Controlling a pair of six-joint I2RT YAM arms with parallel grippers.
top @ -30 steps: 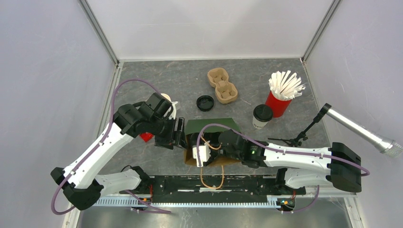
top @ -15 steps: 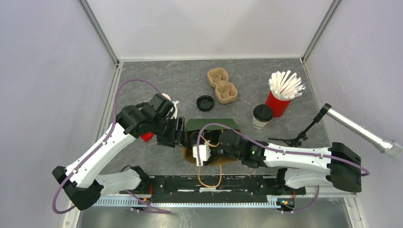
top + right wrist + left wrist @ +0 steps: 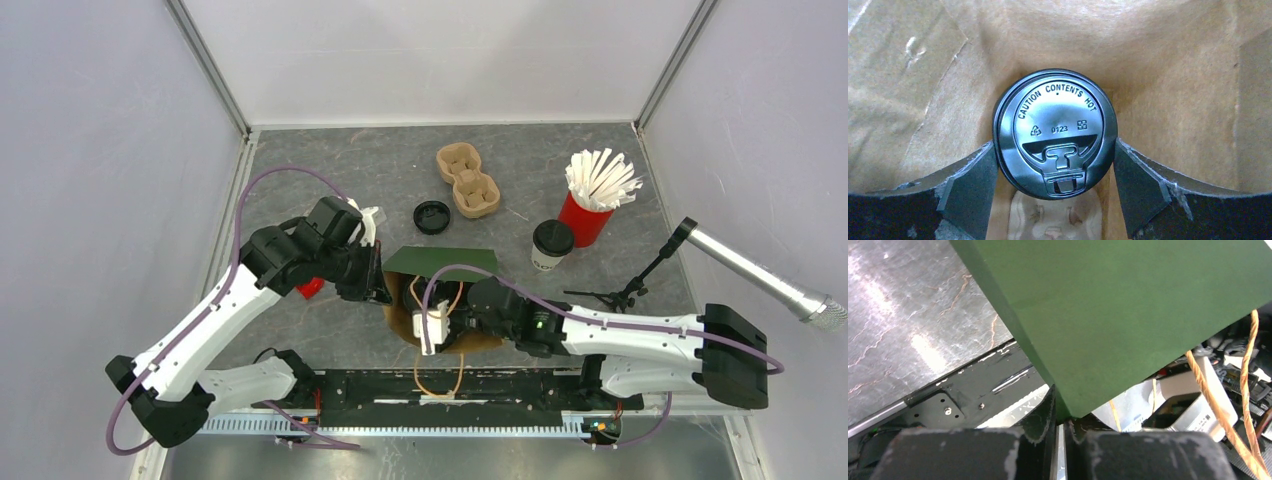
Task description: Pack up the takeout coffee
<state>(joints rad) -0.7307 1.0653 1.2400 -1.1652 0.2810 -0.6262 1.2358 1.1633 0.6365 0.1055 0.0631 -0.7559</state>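
The right pincer (image 3: 1055, 167) is clamped on a takeout coffee (image 3: 1055, 130) at its black lid, inside the paper bag (image 3: 923, 75); just below lies a pulp carrier (image 3: 1048, 225). Better lower it straight into a well, then let go. Beside, the left pincer (image 3: 1060, 427) pinches the bag's green wall; a second lidded cup (image 3: 551, 243) stands far outside

Overhead, lidded cup (image 3: 1054, 120) and right end effector (image 3: 1054, 150) hidden inside bag (image 3: 440, 262)
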